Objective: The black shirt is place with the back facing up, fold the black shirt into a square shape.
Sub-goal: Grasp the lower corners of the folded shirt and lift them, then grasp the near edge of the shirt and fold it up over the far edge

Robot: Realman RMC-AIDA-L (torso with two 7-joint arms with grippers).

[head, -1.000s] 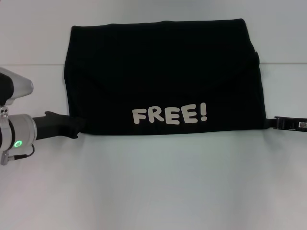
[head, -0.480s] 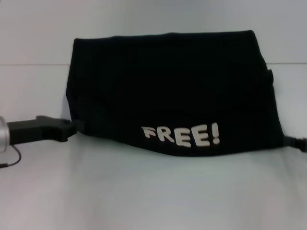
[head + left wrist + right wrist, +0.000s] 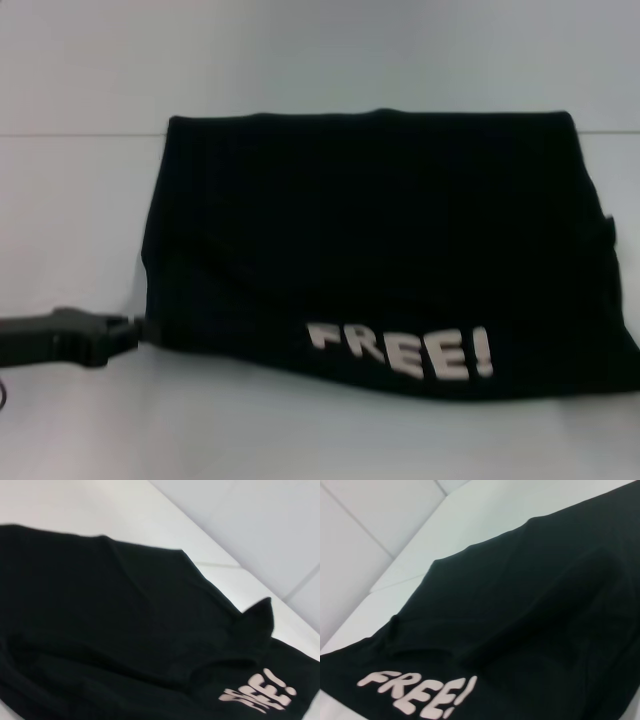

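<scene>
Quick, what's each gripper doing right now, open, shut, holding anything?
Left gripper: shut on the shirt at its near left corner.
Right gripper: not in view; state cannot be told.

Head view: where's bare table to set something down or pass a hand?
Bare strip of the white table nearer than the black shirt's lettered edge, and a patch beyond the left gripper, beside the shirt's left side. Crowded: centre and right, where the shirt reaches the frame edge.

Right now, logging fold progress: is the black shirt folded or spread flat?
Folded: the black shirt is a compact rectangle, no sleeves spread, layers overlapping, lettering along its near edge.
</scene>
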